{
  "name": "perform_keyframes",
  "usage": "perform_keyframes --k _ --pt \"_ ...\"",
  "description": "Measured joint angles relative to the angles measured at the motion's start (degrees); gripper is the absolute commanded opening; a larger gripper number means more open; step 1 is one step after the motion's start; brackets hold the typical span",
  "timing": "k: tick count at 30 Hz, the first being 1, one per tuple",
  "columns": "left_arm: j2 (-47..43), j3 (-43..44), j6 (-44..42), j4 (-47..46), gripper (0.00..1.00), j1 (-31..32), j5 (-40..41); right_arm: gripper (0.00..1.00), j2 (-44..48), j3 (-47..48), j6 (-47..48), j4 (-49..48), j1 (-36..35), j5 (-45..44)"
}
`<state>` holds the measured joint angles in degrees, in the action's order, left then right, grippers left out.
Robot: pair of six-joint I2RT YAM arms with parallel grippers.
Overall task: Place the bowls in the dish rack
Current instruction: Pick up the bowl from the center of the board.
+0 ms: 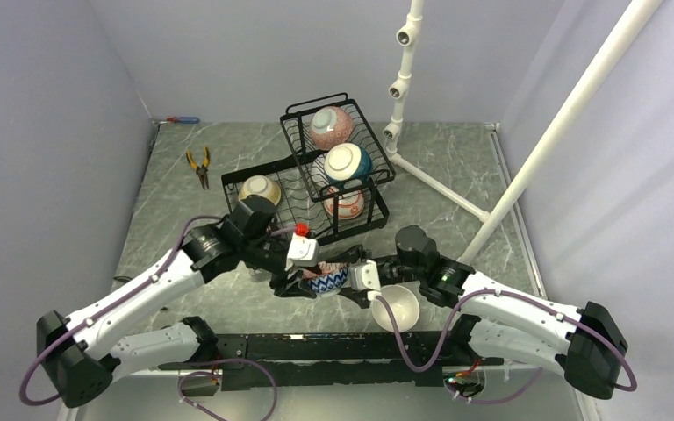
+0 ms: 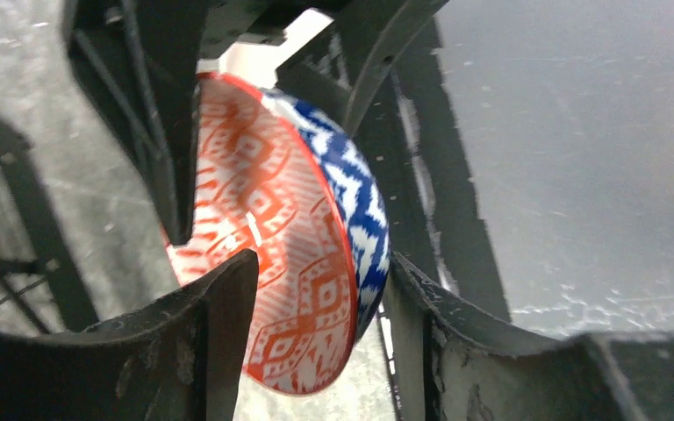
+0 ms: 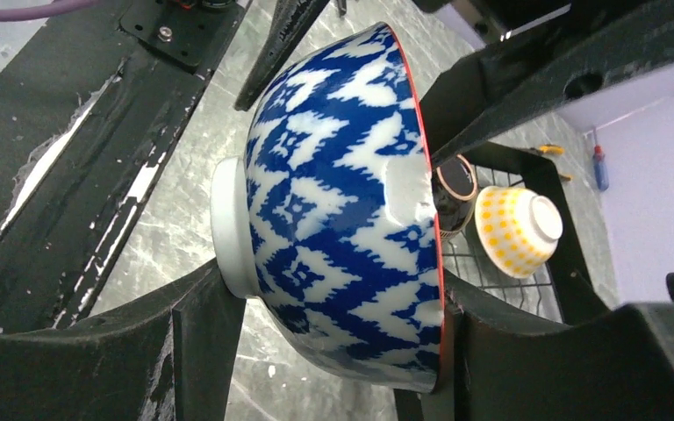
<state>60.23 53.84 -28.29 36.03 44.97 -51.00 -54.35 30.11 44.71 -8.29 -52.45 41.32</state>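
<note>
A bowl [image 1: 326, 281], blue-patterned outside and red-patterned inside, hangs on its side above the table between both grippers. My right gripper [image 3: 333, 294] is shut on this bowl [image 3: 342, 202], one finger on its white foot and the other on its rim. My left gripper [image 2: 316, 267] straddles the bowl's [image 2: 281, 228] wall with its jaws open and a gap on each side. The black dish rack [image 1: 233, 180] stands behind. A cream-yellow bowl [image 1: 260, 189] sits in its base. Its raised tier holds a pink bowl [image 1: 332, 125] and a teal-and-white one [image 1: 347, 162]; a red-patterned one [image 1: 344, 203] sits in the base below.
A white bowl [image 1: 401, 303] stands upright on the table under my right wrist. Orange-handled pliers [image 1: 199, 164] lie left of the rack. A white pipe stand [image 1: 404, 79] rises at the back right, with a long slanted pipe [image 1: 570, 105].
</note>
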Motion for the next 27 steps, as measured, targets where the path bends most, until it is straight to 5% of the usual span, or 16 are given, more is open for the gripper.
perform_keyframes --k 1,3,5,14,27 --pt "-1.3 -0.8 0.2 -0.9 0.73 0.0 2.0 0.00 0.0 -0.2 -1.0 -0.4 0.0 -0.4" --pt "-4.5 -2.4 0.6 -2.8 0.74 0.0 6.4 0.00 0.0 -0.5 -3.0 -1.1 0.0 -1.1" --pt "-7.3 -3.7 0.9 -4.6 0.92 0.0 10.1 0.00 0.0 -0.6 -5.4 -1.7 0.0 -2.3" --pt "-17.2 -8.5 1.5 -11.6 0.94 0.0 21.8 0.00 -1.7 -0.2 -18.0 -2.9 0.0 -8.6" --pt "-15.0 -10.3 0.4 -13.9 0.94 0.4 26.7 0.00 -8.1 6.7 -29.6 -0.7 0.0 -12.7"
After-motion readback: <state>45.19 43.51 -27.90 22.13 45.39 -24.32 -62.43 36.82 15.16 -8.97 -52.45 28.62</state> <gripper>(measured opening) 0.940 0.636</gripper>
